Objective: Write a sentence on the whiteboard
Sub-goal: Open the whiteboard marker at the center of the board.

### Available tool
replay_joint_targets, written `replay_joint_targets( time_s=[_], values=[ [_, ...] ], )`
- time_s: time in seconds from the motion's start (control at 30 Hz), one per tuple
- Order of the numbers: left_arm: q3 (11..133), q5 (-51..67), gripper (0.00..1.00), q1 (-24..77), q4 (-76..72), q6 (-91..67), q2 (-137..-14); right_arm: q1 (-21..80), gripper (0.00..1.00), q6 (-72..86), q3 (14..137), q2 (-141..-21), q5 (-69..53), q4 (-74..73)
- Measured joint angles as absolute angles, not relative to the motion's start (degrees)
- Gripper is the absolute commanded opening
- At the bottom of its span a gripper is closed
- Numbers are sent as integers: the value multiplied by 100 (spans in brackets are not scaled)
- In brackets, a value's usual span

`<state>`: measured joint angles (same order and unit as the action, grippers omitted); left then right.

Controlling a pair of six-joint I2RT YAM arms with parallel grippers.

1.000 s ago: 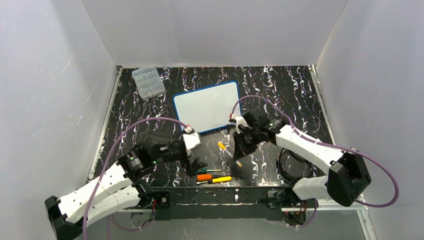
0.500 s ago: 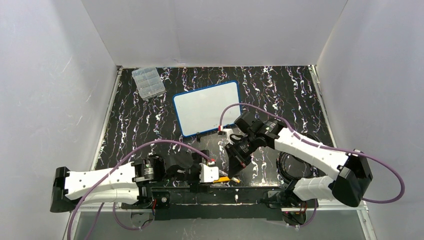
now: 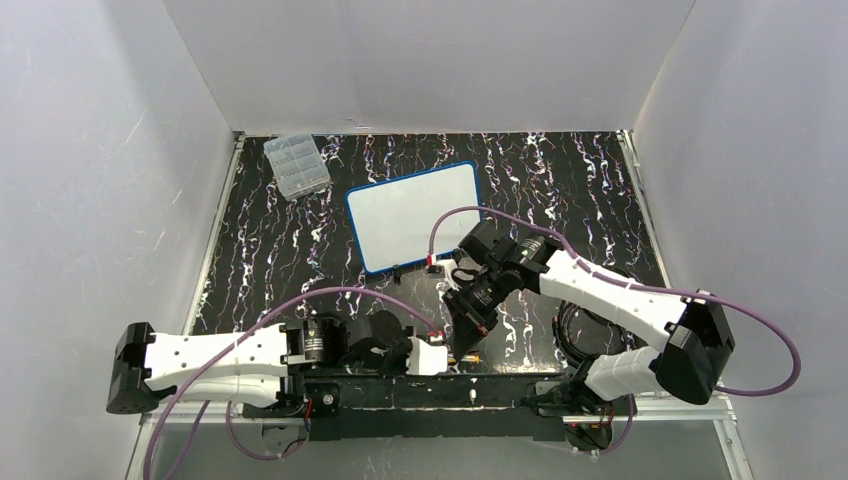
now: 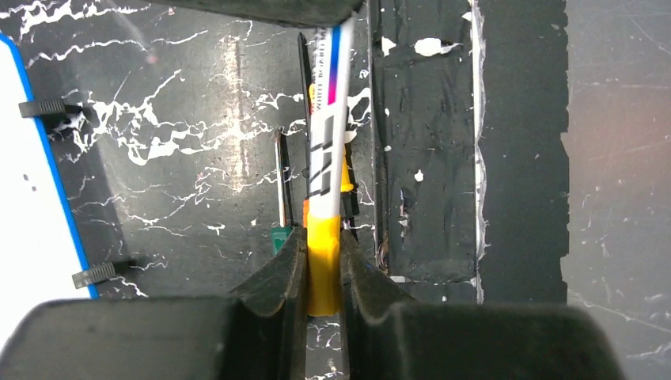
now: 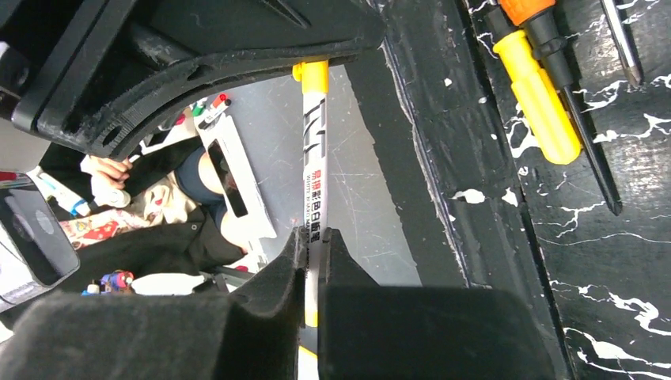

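The whiteboard (image 3: 415,215), white with a blue frame, lies at the table's middle back; its edge also shows in the left wrist view (image 4: 20,198). Its face looks blank and the sentence is not in view. A white marker (image 4: 326,150) with a yellow cap (image 4: 323,265) hangs between both grippers over the table's near edge. My left gripper (image 4: 322,245) is shut on the yellow cap. My right gripper (image 5: 313,237) is shut on the marker's white barrel (image 5: 313,166), its far end reaching the left gripper's jaws. From above, the left gripper (image 3: 445,352) and right gripper (image 3: 468,325) meet.
Screwdrivers lie by the near edge, one with a yellow handle (image 5: 546,103), one orange (image 5: 522,8), one green (image 4: 278,235). A clear compartment box (image 3: 297,165) sits at the back left. A black cable coil (image 3: 590,330) lies at the right.
My left arm swung down to the near edge and its open jaws closed on the marker's yellow cap. My right gripper carried the marker towards it.
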<state>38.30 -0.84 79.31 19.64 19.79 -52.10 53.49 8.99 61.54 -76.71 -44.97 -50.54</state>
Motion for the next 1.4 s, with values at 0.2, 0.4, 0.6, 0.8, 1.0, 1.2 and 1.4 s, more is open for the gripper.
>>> replay_joint_targets(
  time_s=[0.2,0.4,0.6,0.8,1.0,1.2,1.4],
  values=[
    [3900,-143,0,7915,2018,1734,-5234,5339,76,1184,6147,-7461,-4029,-4834],
    [3909,174,0,7317,1997,1518,-4654,5339,86,2104,5533,-6316,-3291,-3566],
    [4040,884,0,6604,2018,1363,-4633,5339,78,3122,4890,-5531,-2604,-2158],
    [4156,1605,0,6128,2018,1140,-4713,5339,60,4045,4075,-5140,-2290,-663],
    [4283,2010,0,5942,2053,1033,-4982,5339,40,4305,4038,-5221,-2298,-283],
    [4303,2152,0,5848,2106,945,-5105,5339,41,4305,4038,-5378,-2434,-311],
    [4331,2241,0,5704,2104,869,-5194,5339,37,4185,4040,-5413,-2611,-499]
  ],
)
